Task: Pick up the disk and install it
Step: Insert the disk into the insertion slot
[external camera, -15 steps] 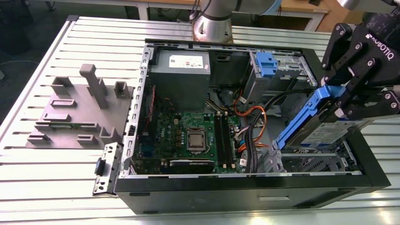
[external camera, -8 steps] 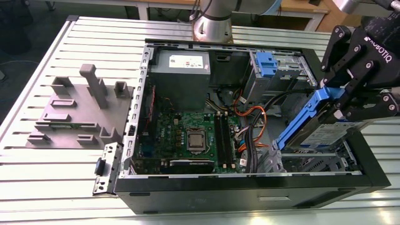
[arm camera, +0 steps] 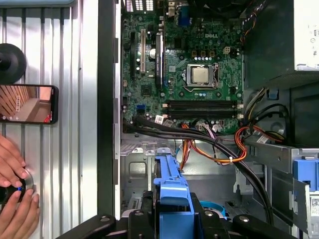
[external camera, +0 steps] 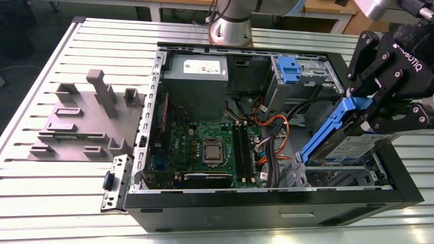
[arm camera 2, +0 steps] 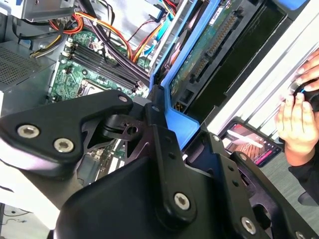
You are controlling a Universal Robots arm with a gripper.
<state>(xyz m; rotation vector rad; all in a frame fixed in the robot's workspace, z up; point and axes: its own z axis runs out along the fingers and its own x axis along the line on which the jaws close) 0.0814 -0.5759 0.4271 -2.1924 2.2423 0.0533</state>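
The gripper (external camera: 379,109) is closed on the disk (external camera: 349,145); its black fingers (arm camera 2: 157,124) clamp the blue carrier of the drive, seen also in the first wrist view (arm camera: 172,199). The disk is tilted, one end raised, and it hangs over the drive bay in the corner of the open computer case (external camera: 271,211) at the exterior view's right, close to the case's front wall; I cannot tell if it touches the bay. The motherboard (external camera: 203,147) lies in the middle of the case, the grey power supply (external camera: 196,76) at its far edge. A grey fixture (external camera: 85,119) stands on the ribbed table (external camera: 54,203); beside the case lie a phone (arm camera: 27,103) and a person's hand (arm camera: 15,204).
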